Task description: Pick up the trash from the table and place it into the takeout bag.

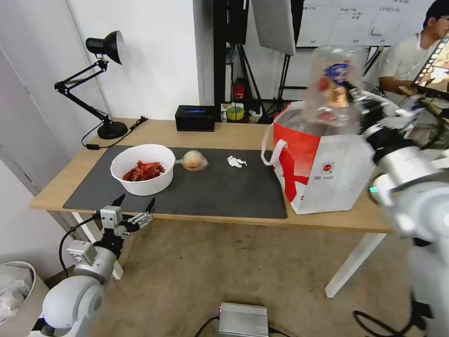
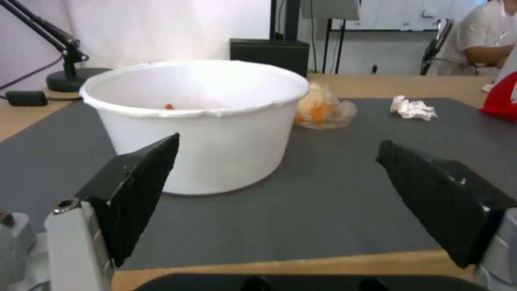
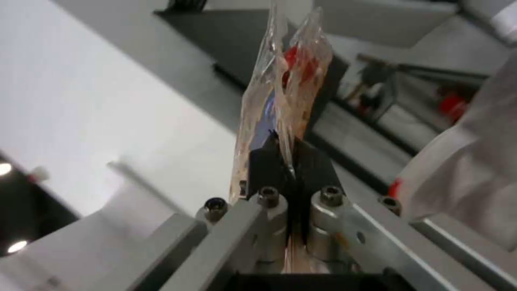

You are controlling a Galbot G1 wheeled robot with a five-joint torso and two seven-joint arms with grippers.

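Clear plastic wrapper [image 1: 333,84] w/ blue and red print is up in the air over the open top of the takeout bag [image 1: 327,168], pinched at its edge by the right gripper [image 3: 285,157], fingers clamped tight on the plastic. Bag stands at right end of the table [image 1: 224,133], partly on the dark grey mat [image 1: 210,187].

Rest of trash on the mat: white bowl [image 1: 142,168] of red shells at left, wrapped tan lump [image 1: 194,160] just right of it, crumpled tissue [image 1: 236,162] further right, apart from bag.

Left gripper [image 1: 134,206] at near table edge in front of bowl, fingers spread wide, empty.

Far side: black box [image 1: 195,117], desk lamp [image 1: 100,79] far left.
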